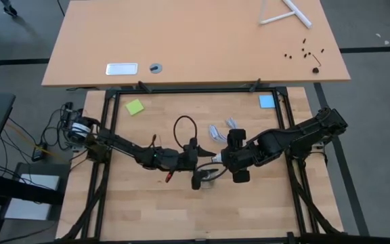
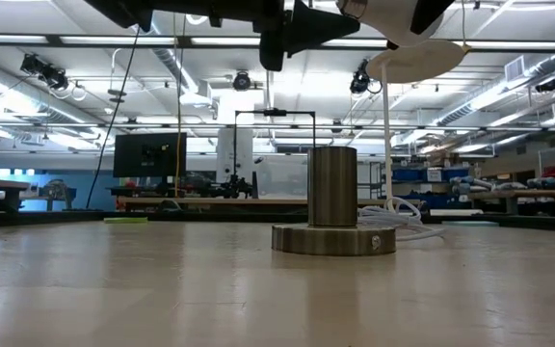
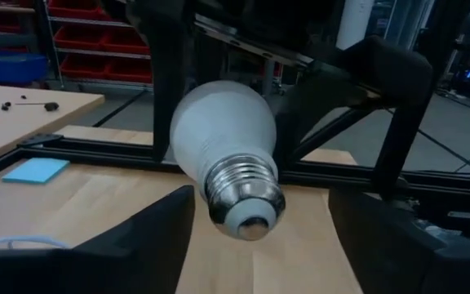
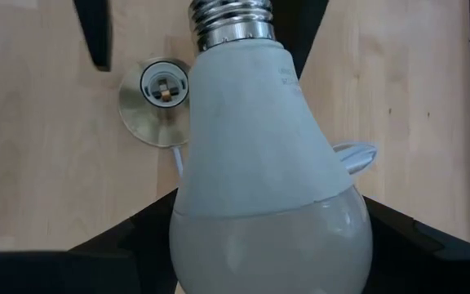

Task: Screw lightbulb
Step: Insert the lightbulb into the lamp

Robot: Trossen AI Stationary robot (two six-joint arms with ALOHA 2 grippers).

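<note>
- Two dark robot arms are meeting over the middle of a light wooden desk [image 1: 147,210], one reaching in from the left edge and one from the right edge
- The right gripper [image 4: 235,245] is holding the lightbulb [image 4: 259,163] by its wide frosted end, its two dark fingers [image 4: 129,237] pressing on either side of the glass
- The lightbulb is hanging in the air above the desk, well clear of the surface, with its metallic screw end pointing away from the right gripper and toward the left one
- The left gripper [image 3: 255,237] is sitting just in front of that screw end with its fingers spread wide, one on each side, touching nothing
- In the left wrist view the lightbulb [image 3: 227,155] is filling the centre, threaded end nearest the camera
- A round metal socket [image 2: 333,217] is standing upright on the desk near its middle, below the two grippers, with its opening facing up
- A white cord [image 2: 408,217] is lying coiled on the desk beside the socket, on the side toward the far edge
- From above, the socket [image 4: 155,100] is showing just beside the bulb's threaded end, not touching it
</note>
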